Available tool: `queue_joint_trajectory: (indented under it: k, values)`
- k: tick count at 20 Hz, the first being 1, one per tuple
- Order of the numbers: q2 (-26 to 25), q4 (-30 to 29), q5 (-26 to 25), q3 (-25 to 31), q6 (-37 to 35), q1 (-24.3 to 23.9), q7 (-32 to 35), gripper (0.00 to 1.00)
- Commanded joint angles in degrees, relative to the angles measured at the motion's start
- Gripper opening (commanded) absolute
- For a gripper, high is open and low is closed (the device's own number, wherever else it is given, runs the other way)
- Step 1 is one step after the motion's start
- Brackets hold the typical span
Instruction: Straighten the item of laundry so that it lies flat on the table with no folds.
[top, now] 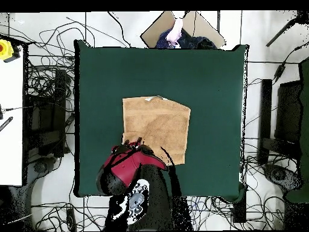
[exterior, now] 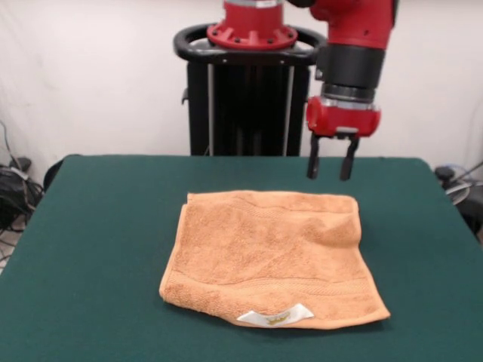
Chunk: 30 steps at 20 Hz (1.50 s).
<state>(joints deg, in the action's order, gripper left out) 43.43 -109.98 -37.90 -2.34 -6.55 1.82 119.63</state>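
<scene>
The item of laundry (exterior: 272, 256), an orange-tan terry towel, lies spread in the middle of the dark green table (exterior: 90, 241). Its white label (exterior: 276, 316) shows at the near edge. The right side looks doubled over into a thick fold at the far right corner. My gripper (exterior: 330, 175) hangs open above the table just behind that far right corner, apart from the cloth, with both black fingers (exterior: 312, 161) pointing down and nothing between them. In the overhead view the towel (top: 158, 122) shows as a rough square, and the red arm (top: 130, 166) covers its lower left corner.
Wide stretches of green cloth (top: 211, 78) surround the towel on all sides. Cables lie on the floor around the table. A cardboard box (top: 181, 27) and a pile of cloth items sit past the table's top edge in the overhead view.
</scene>
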Motion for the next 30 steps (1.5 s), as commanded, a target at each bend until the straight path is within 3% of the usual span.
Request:
queue_joint_trajectory:
  k: [1,7,11,14,18,23,30]
  values:
    - [-3.4,4.8,0.3,-4.8,1.5,0.8,6.8,1.0]
    - [-6.6,7.1,0.9,-7.1,3.6,1.8,7.3,1.0]
    - [-8.1,9.0,1.0,-11.2,3.9,5.2,8.3,1.0]
    - [-8.3,9.3,0.7,-10.7,3.3,5.0,6.9,1.0]
    - [-4.6,3.1,-0.1,8.3,-1.6,-10.9,-3.3,1.0]
    - [-6.0,3.1,-1.4,11.4,-1.8,-12.7,-4.0,1.0]
    - [-7.6,3.9,-2.9,10.6,-0.6,-10.8,-1.9,1.0]
